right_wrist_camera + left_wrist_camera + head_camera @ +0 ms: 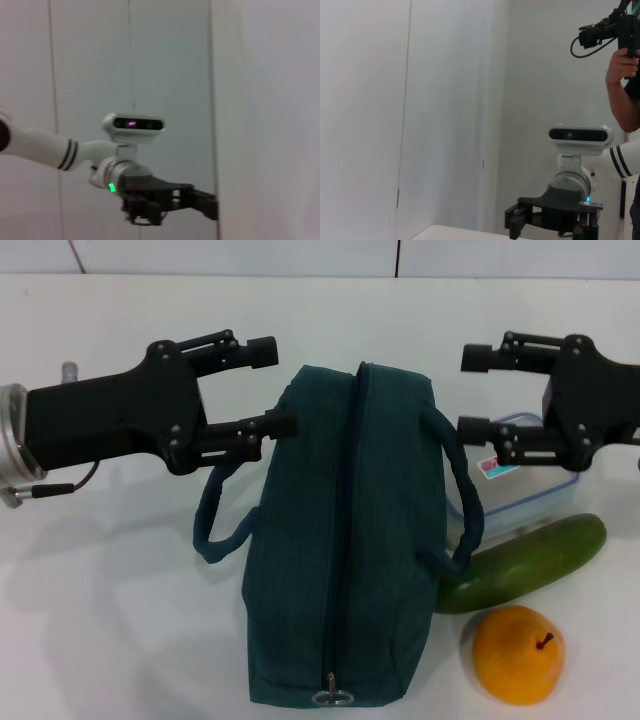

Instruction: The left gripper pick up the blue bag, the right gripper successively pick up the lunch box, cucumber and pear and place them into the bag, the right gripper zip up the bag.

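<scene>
Since the bag [340, 540] is soft cloth standing upright in the middle of the head view, zip running top to bottom and shut down to the ring pull [331, 697] at the lower edge, it will sag and fold when lifted; the best hold is probably the strap loop [222, 510] drooping at its left, or the cloth edge at its upper left. It looks light and limp, so one grip would likely leave the mouth slack. At upper left the left gripper [275, 388] hovers with fingers spread, the lower finger just beside or touching the bag's top corner; I cannot tell which. At upper right the right gripper [476, 392] is also spread, over the box [520, 495]. That box is clear stiff plastic, probably slippery, and partly hidden behind the bag's right strap [462, 500] and the gripper. Below it the cucumber [525, 565] is smooth, firm and long, its left end tucked behind the bag. At lower right the pear [518, 655] is round and firm, apt to roll. Both wrist views show only walls and the opposite arm, no task things; a person with a camera [600, 31] is cut off at the left wrist view's upper right
</scene>
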`<state>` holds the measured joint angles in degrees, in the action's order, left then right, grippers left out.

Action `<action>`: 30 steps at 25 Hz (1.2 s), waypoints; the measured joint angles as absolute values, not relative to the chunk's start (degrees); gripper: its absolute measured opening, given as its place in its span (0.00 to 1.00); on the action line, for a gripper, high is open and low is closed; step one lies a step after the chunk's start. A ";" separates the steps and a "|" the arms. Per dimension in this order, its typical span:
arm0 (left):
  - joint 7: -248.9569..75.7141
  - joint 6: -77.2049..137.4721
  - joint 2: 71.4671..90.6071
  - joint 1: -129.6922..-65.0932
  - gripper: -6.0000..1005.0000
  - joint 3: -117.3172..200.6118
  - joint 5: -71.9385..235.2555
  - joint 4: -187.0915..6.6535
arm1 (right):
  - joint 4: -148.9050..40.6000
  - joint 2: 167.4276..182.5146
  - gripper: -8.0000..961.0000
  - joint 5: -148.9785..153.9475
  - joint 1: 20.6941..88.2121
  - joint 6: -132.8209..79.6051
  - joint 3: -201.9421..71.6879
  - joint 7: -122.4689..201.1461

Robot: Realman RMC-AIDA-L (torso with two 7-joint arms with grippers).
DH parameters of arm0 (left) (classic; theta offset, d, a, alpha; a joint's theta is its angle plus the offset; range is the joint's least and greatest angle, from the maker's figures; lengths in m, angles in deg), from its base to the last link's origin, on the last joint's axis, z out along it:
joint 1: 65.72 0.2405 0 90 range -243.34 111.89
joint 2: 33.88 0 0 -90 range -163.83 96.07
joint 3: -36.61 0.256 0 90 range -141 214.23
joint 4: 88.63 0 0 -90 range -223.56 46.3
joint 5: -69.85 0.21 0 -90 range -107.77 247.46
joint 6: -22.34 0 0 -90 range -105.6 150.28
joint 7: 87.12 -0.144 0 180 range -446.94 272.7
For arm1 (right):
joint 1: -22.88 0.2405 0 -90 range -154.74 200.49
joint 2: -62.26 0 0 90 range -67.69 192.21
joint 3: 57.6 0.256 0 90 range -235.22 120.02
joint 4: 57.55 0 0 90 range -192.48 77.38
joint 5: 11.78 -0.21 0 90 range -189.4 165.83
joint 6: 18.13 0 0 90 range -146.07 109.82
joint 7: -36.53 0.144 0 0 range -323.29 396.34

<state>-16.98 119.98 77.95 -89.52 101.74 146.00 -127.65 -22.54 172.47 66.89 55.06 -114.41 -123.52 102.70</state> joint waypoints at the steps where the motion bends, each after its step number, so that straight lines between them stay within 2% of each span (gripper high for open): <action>1: -16.98 119.98 77.94 -89.53 0.77 101.74 146.02 -127.66 | -22.37 172.36 0.75 67.25 55.08 -115.01 -123.52 102.70; 15: -12.82 120.04 78.27 -89.00 0.77 101.13 146.30 -128.83 | -19.77 172.05 0.75 69.40 54.48 -117.23 -123.16 102.77; 23: 6.38 120.12 78.08 -87.66 0.77 101.16 150.33 -141.09 | -19.72 171.70 0.75 69.52 54.34 -117.32 -123.07 102.90; 26: 16.35 120.10 79.05 -87.19 0.77 101.15 155.06 -147.66 | -19.57 171.19 0.75 69.53 54.61 -117.32 -123.07 103.04; 30: 25.47 119.65 81.44 -85.73 0.77 101.11 161.72 -155.46 | -18.51 170.98 0.75 69.53 54.73 -117.30 -123.07 103.09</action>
